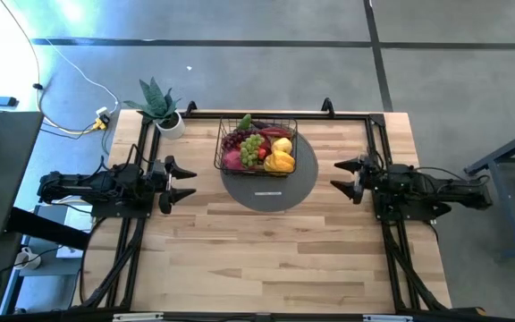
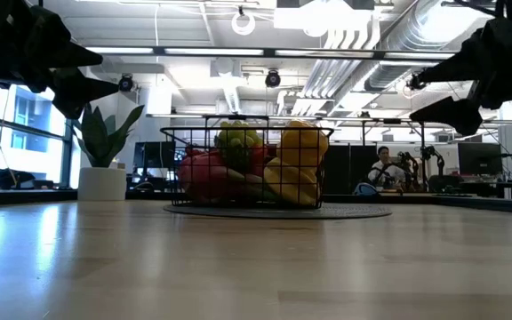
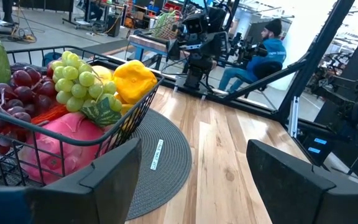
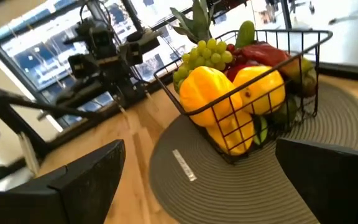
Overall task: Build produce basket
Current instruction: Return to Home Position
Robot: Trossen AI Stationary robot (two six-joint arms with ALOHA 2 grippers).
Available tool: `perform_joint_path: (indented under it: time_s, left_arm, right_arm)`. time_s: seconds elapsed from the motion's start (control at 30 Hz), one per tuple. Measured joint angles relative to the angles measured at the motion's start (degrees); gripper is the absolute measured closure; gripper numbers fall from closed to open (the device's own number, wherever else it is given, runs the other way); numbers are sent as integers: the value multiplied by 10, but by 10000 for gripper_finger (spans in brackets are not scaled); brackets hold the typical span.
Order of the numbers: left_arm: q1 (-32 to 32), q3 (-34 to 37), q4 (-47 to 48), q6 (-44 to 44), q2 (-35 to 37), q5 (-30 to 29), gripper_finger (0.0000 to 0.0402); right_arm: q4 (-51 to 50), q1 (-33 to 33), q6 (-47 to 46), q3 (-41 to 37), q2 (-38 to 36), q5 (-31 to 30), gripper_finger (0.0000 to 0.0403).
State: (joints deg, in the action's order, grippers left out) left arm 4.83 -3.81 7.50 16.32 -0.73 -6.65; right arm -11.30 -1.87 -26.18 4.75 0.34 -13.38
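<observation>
The black wire-mesh basket (image 1: 257,148) stands with its bottom on the far part of the grey round mat (image 1: 275,188), filled with produce: green grapes (image 1: 252,145), red grapes (image 1: 232,139), yellow pieces (image 1: 280,156) and a pink dragon fruit (image 3: 67,140). My left gripper (image 1: 184,180) is open at the table's left side, held level and pointing at the basket. My right gripper (image 1: 345,176) is open at the right side, also pointing at the basket. Neither touches anything.
A spiky green plant in a white pot (image 1: 164,112) stands at the far left corner of the table. Black frame rails (image 1: 378,134) run along the far edge and both sides. Bare wood lies in front of the mat. A seated person (image 2: 380,169) is in the room beyond.
</observation>
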Motion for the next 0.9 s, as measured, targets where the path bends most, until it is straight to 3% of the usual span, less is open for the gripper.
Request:
perform_joint_path:
  time_s: [0.17, 0.9]
  left_arm:
    - [0, 0, 0, 0, 0, 0, 119]
    - [0, 0, 0, 0, 0, 0, 119]
  right_arm:
    - [-1, 0, -39, 0, 0, 1, 4]
    - [-1, 0, -34, 0, 0, 0, 4]
